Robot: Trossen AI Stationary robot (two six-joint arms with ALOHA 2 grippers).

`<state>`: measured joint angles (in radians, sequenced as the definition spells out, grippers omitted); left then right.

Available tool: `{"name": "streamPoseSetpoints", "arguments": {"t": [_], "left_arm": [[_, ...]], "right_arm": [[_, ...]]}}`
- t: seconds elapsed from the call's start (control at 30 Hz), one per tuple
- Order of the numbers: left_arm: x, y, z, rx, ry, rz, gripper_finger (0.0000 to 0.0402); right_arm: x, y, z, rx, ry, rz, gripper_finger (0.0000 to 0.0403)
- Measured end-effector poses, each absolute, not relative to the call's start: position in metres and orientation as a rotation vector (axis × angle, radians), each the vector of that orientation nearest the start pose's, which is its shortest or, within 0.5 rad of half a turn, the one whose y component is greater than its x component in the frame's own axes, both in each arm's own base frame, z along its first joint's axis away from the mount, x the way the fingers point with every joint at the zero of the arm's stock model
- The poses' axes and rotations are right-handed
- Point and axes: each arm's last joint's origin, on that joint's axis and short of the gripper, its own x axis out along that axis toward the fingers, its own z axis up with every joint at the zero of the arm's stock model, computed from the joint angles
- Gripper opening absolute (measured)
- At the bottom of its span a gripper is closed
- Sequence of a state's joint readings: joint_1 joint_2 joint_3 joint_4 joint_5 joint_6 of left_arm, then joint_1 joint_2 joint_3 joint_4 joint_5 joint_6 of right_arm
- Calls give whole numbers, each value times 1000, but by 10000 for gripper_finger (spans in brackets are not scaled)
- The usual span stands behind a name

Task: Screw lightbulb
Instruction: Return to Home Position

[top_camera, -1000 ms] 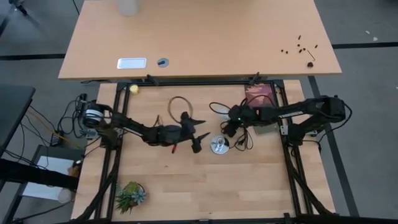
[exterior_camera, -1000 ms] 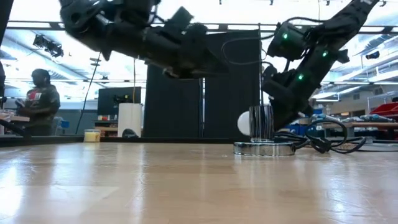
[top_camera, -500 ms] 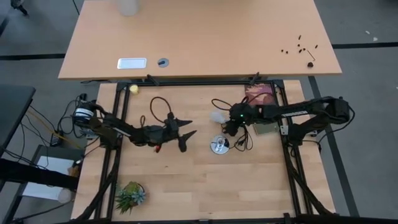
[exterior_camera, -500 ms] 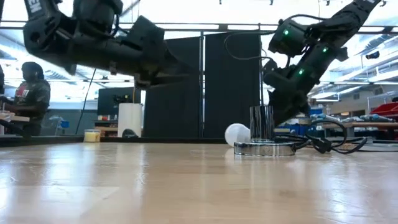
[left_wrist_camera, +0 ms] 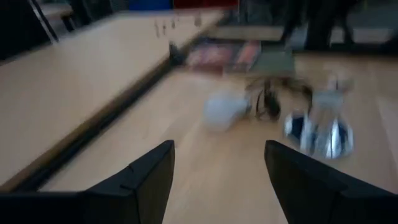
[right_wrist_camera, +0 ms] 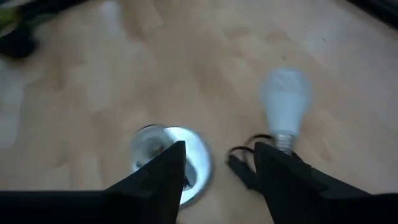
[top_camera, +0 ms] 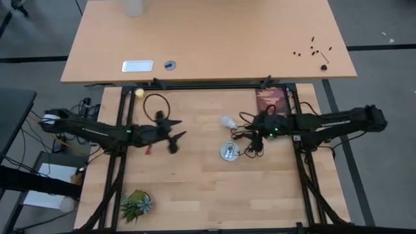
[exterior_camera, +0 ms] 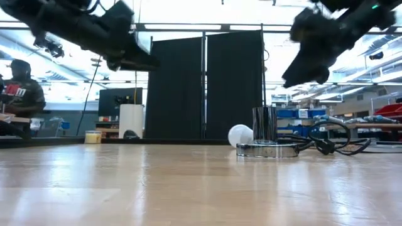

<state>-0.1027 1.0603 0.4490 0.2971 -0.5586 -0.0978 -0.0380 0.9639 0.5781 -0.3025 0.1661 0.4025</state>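
Lying on its side on the light wooden table [top_camera: 195, 188], the lightbulb [top_camera: 227, 121] rests where it was half a second ago, just beyond the silver lamp [top_camera: 228, 152] and not touching it. A second ago it was still up off the wood beside the lamp. Both arms have drawn back since then. The left gripper [top_camera: 175, 134] has moved off toward the table's left side, its fingers spread wide and holding nothing. The right gripper [right_wrist_camera: 219, 152] has pulled away to the right of the lamp, its fingers also parted and empty, above a tangle of black cord [top_camera: 250, 142].

A dark frame edges the table. A reddish mat [top_camera: 271, 99] lies at the far right, a yellow-topped tub [top_camera: 139, 92] at the far left corner, a small green plant [top_camera: 136, 203] at the near left corner. Behind stands a second tan table [top_camera: 208, 39]. In the low view, black curtains [exterior_camera: 201, 88] hang beyond, with a person [exterior_camera: 22, 94] far left.

Bare wood runs from the lamp to the near edge and between the two grippers.
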Motion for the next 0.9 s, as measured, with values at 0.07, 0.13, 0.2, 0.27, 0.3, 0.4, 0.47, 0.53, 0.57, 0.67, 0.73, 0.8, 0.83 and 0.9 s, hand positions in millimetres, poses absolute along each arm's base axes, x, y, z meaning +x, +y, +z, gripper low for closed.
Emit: {"name": "streamPoseSetpoints", "arguments": {"t": [0.07,0.13,0.2,0.27,0.3,0.4,0.47,0.53,0.57,0.67,0.73,0.8,0.83,0.9], "left_arm": [[202,-7,211,25,333,456,252],[196,-7,219,29,330,438,252],[187,-7,216,51,390,436,252],[182,-6,215,62,419,436,252],[180,-6,216,62,423,436,252],[174,-6,216,64,451,418,252],[170,-7,217,52,458,403,252],[168,-7,216,47,466,395,249],[168,-7,219,40,454,382,246],[163,-8,214,33,470,358,223],[161,-8,210,21,467,351,199],[159,-8,204,18,469,351,170],[159,-8,202,14,458,351,155],[155,-8,196,12,467,348,124]], "right_arm": [[186,-5,226,289,614,-276,199],[178,1,225,245,603,-232,198],[172,5,222,206,598,-208,197],[163,7,216,192,616,-199,197],[161,8,214,192,611,-196,197],[150,9,206,184,623,-185,197],[146,9,202,182,612,-182,196],[139,8,196,171,592,-205,193],[136,7,194,165,580,-224,190],[129,5,187,148,557,-261,175],[125,5,185,152,538,-260,161],[121,4,185,156,532,-259,144],[119,4,185,165,531,-261,136],[118,4,188,176,495,-258,117]]}}
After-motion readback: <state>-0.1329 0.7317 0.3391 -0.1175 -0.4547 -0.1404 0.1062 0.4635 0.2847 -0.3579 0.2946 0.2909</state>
